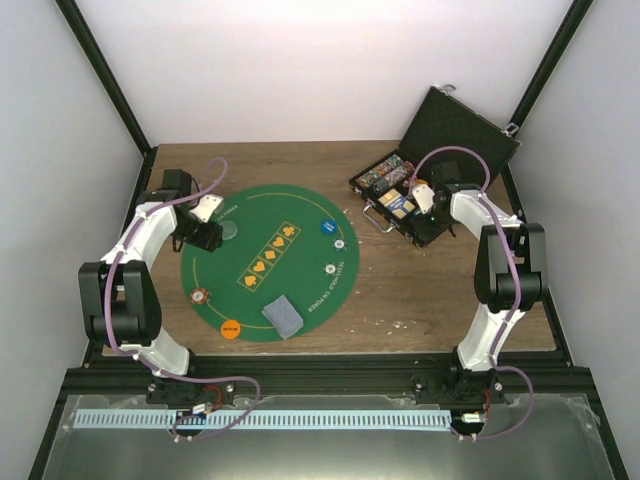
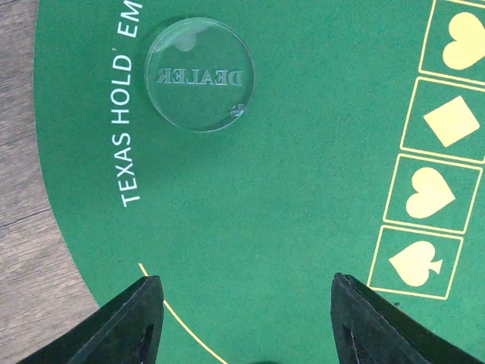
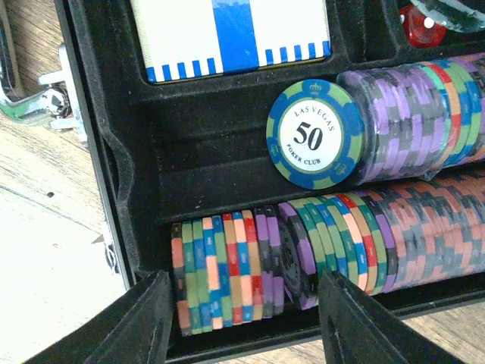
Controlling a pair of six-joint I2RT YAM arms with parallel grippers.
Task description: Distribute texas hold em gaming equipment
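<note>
On the green felt mat (image 1: 300, 200) lie an orange disc (image 1: 231, 328), a blue disc (image 1: 327, 228), a striped poker chip (image 1: 200, 296), a small white chip (image 1: 329, 269) and a grey-blue-backed stack of cards (image 1: 281, 315). A clear "DEALER" disc (image 2: 198, 74) lies on the mat ahead of my left gripper (image 2: 246, 318), which is open and empty well above the felt. My right gripper (image 3: 242, 326) is open over the black case (image 1: 455, 125), straddling a row of striped chips (image 3: 227, 269). A "50" chip (image 3: 314, 134) fronts the row behind.
The case lid stands open at the back right. In the case are a blue-and-white card box (image 3: 227, 34) and a red die (image 3: 420, 26). A metal case latch (image 3: 45, 95) sticks out on the left. Bare wooden table (image 1: 420, 300) lies between mat and case.
</note>
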